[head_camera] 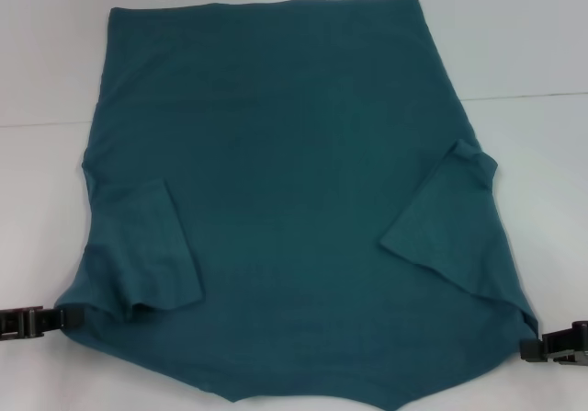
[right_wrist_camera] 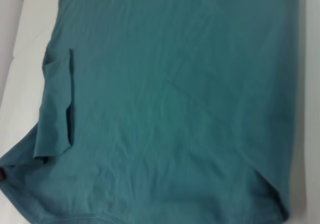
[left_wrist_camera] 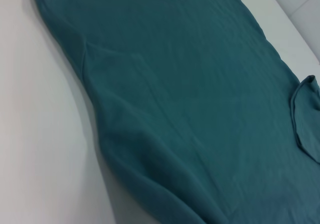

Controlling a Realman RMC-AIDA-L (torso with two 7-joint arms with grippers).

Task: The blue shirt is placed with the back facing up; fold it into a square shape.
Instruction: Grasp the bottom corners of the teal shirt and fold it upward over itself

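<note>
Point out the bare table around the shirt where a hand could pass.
Bare white table lies left of the blue shirt, right of it, and in a thin strip beyond its far hem. The near side is crowded: the left gripper and right gripper sit at the shirt's near corners, and cloth reaches about to the picture's near edge.

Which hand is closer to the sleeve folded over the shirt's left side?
Left. The left hand sits at the blue shirt's near left corner, just below that folded sleeve. The right hand is at the opposite near corner, across the shirt.
</note>
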